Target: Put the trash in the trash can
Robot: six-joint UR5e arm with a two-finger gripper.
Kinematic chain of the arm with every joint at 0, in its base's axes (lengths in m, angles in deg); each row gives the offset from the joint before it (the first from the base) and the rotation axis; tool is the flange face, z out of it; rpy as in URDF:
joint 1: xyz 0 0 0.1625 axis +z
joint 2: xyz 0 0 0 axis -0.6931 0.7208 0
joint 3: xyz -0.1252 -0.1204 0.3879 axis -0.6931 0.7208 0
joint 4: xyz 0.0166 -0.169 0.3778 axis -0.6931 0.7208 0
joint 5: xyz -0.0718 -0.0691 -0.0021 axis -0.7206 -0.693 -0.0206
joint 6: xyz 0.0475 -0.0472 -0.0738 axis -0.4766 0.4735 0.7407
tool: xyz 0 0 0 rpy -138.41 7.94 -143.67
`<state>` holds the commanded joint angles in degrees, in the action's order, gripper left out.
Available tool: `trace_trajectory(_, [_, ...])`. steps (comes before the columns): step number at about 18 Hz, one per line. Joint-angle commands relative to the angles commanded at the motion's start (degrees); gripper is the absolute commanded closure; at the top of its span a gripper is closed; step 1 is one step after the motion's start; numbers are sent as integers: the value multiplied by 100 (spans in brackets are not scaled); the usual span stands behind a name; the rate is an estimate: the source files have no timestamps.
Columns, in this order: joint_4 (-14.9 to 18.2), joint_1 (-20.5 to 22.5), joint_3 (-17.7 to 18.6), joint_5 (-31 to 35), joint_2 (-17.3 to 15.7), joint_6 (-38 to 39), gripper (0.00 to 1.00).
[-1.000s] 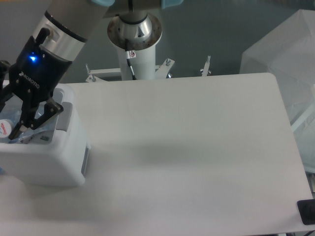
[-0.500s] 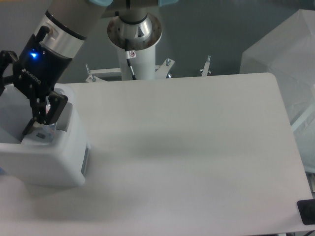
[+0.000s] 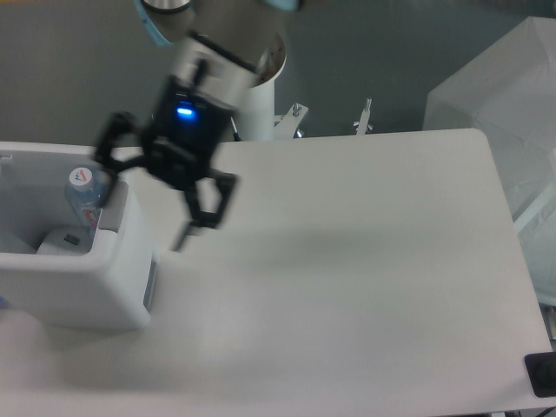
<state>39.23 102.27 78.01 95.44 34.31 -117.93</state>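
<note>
The trash can [image 3: 82, 291], a large white bin, stands at the table's left edge. Inside it, a clear bluish bottle [image 3: 84, 198] with a white cap leans against the right wall. A flat white packet [image 3: 62, 241] with a dark label lies beside the bottle on the bin floor. My gripper [image 3: 198, 230] hangs over the table just right of the bin, blurred by motion. It is open and nothing is between its fingers.
The arm's white pedestal [image 3: 254, 104] stands behind the table's far edge. A translucent plastic cover [image 3: 499, 95] sits at the back right. A small black object [image 3: 540, 375] pokes in at the table's front right corner.
The gripper has moved away from the trash can and swung right over the table. The bottle it reached in with now stands free inside the bin.
</note>
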Motion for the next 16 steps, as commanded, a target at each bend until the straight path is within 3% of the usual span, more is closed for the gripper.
trace_trajectory(3, [18, 405, 184, 692, 62, -554, 0])
trace_trajectory(6, [18, 476, 378, 1781, 80, -1222, 0])
trace_trajectory(11, [18, 433, 422, 2951, 361, -1391, 0])
trace_trajectory(16, [184, 353, 413, 3427, 572, -1995, 0])
